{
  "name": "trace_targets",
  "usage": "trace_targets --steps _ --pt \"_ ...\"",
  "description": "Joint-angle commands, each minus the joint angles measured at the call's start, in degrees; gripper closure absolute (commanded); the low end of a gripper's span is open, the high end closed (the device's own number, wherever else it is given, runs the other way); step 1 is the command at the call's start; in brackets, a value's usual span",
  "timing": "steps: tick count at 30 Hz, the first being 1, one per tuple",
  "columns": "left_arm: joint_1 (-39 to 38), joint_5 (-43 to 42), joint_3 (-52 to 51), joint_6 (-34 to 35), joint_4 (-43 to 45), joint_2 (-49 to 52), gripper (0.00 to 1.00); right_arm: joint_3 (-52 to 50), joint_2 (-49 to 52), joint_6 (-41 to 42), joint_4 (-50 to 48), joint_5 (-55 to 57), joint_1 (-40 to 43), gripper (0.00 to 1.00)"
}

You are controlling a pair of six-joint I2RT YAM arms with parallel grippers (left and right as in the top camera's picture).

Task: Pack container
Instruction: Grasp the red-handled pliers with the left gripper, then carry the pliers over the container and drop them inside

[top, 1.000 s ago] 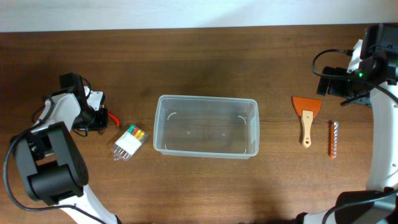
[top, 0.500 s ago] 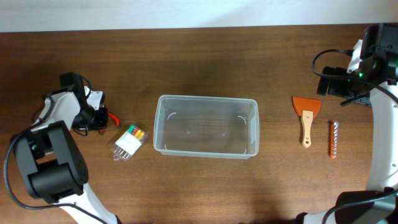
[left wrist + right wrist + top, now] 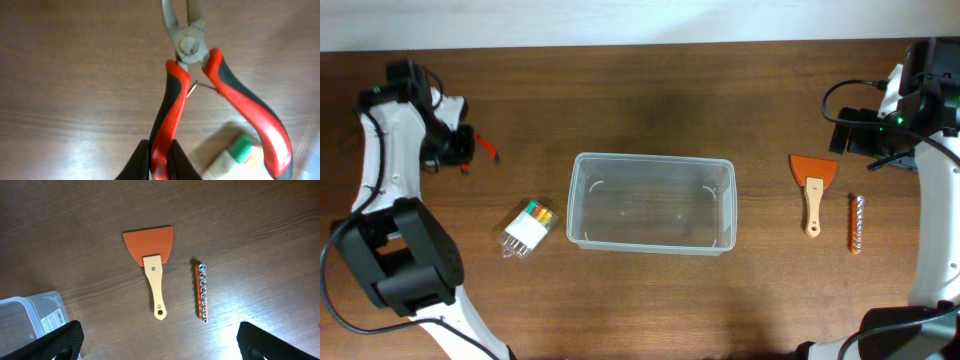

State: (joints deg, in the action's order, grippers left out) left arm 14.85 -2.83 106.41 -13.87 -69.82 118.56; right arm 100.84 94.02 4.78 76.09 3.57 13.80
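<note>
Clear plastic rectangular tub [image 3: 650,158] likely light, slick, grip rim | left gripper [image 3: 159,156] clamps red-black pliers [image 3: 189,45] | right gripper [image 3: 160,341] wide

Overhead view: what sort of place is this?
Probably a robot test bench rather than a real workshop: a wooden table with a clear container in the middle, a scraper lying nearby, and pliers held in the left gripper.
</note>
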Motion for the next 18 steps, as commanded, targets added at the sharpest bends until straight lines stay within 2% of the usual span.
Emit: trace_targets --steps 1,5,7,9,11,14,18 --pt "-4.3 -1.6 7.6 0.2 -5.0 -0.3 0.98 1.4 -1.5 0.6 -0.3 -0.3 0.1 0.01" --pt "-12.1 -2.2 16.0 -3.8 -14.5 -0.3 0.98 1.4 -1.5 0.0 -0.7 -0.3 0.1 0.01" --pt "-16.4 -2.2 18.9 -4.7 -16.2 -0.7 0.98 1.4 -1.5 0.0 -1.0 -0.3 0.1 0.01" --pt "-21.6 -2.1 20.9 -9.8 -17.7 -1.0 0.98 1.4 -1.5 -0.1 -1.3 -0.3 0.1 0.01" --pt "-27.0 -1.9 21.3 -15.5 -18.6 -1.2 0.98 1.4 -1.5 -0.1 -1.3 -0.3 0.1 0.01" --pt "-33.2 -1.9 20.3 -20.5 -19.0 -1.2 0.98 1.4 -1.5 0.0 -1.3 -0.3 0.1 0.01" --pt "-38.8 -2.0 18.4 -21.6 -19.0 -1.2 0.98 1.4 -1.5 0.0 -1.3 -0.3 0.1 0.01"
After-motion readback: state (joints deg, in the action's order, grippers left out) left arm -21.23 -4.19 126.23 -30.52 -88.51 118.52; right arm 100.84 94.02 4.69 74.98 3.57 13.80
